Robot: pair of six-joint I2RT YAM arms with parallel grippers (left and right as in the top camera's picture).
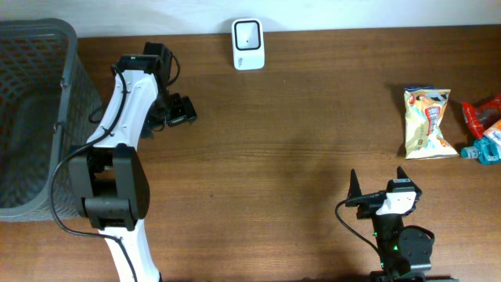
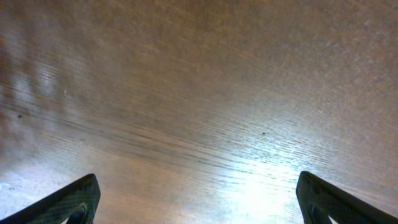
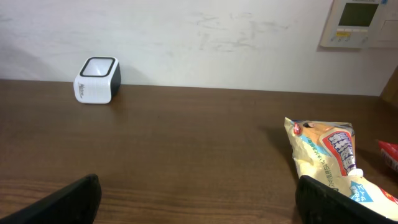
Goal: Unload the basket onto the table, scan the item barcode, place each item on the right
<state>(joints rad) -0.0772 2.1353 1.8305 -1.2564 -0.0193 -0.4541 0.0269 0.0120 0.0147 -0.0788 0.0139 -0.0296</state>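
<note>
Jaws wide open on both arms, nothing held. Right arm (image 1: 401,235) sits at the near edge of the worktop (image 1: 297,149), right of centre, jaws facing the far wall. Its wrist view has both fingertips (image 3: 68,202) low in frame, spread, only bare wood between them. Left arm (image 1: 117,157) stands at the near left and extends toward the far side, jaws over bare wood. Its wrist view shows just wood grain, with fingertips (image 2: 68,202) in the bottom corners. Grey mesh basket (image 1: 47,47) fills the left side. Snack bag (image 1: 427,123), yellow and white, lies flat on the right of the worktop, ahead of the right jaws and well apart from them, untouched. Just right of it are a red packet (image 1: 481,113) and a blue packet (image 1: 487,147), cut by the frame edge. Barcode scanner (image 1: 248,44), a small white box with a dark window, stands at the far edge by the wall, well apart from the bag. Wall panel (image 3: 360,23) is mounted on the wall, upper right in the right wrist view.
</note>
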